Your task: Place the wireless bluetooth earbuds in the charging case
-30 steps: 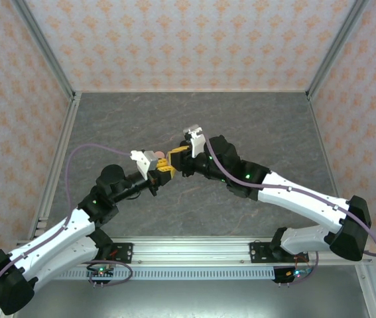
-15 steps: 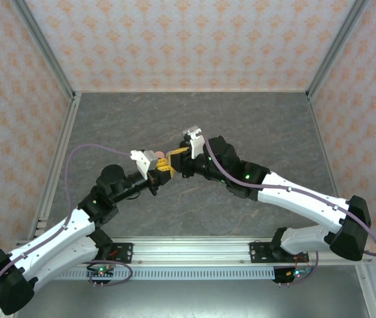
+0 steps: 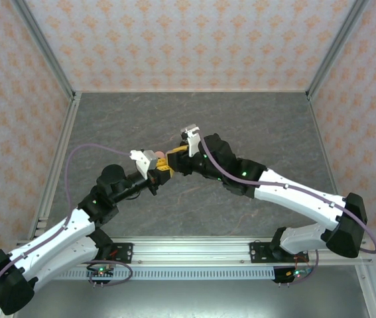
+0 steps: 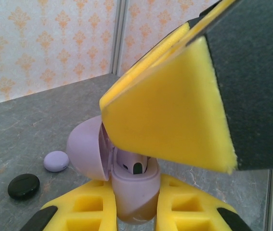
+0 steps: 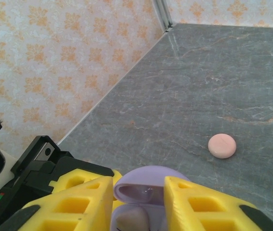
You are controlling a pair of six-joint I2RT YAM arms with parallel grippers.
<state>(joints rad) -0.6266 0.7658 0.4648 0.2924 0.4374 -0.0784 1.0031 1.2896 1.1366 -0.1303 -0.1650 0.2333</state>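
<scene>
Foam-padded fingers of the left gripper (image 4: 137,211) are clamped on the lower body of the lavender charging case (image 4: 132,190), which we see standing upright between them, one yellow finger against each side. The case's lid (image 4: 84,150) is swung open and leans away to the left of that grip. Just above the left gripper's fingertips, in the open mouth of the case, sits one lavender earbud (image 4: 135,166) with a dark spot on its face; we cannot tell how deeply it is seated. A broad yellow pad (image 4: 175,110) of the other arm hangs right over the case, close above the earbud. From its own wrist camera, the right gripper (image 5: 138,195) shows its two fingers parted a little, with the rounded lavender lid in the gap just beyond the tips and something pale lower down between them; we cannot tell whether those fingers touch anything. On the grey table (image 5: 199,72), ahead and to the right of the right gripper, lies a pink disc (image 5: 222,145), well apart from the fingers. To the left of the left gripper rest a lavender disc (image 4: 56,160) and, nearer, a black disc (image 4: 23,186).
</scene>
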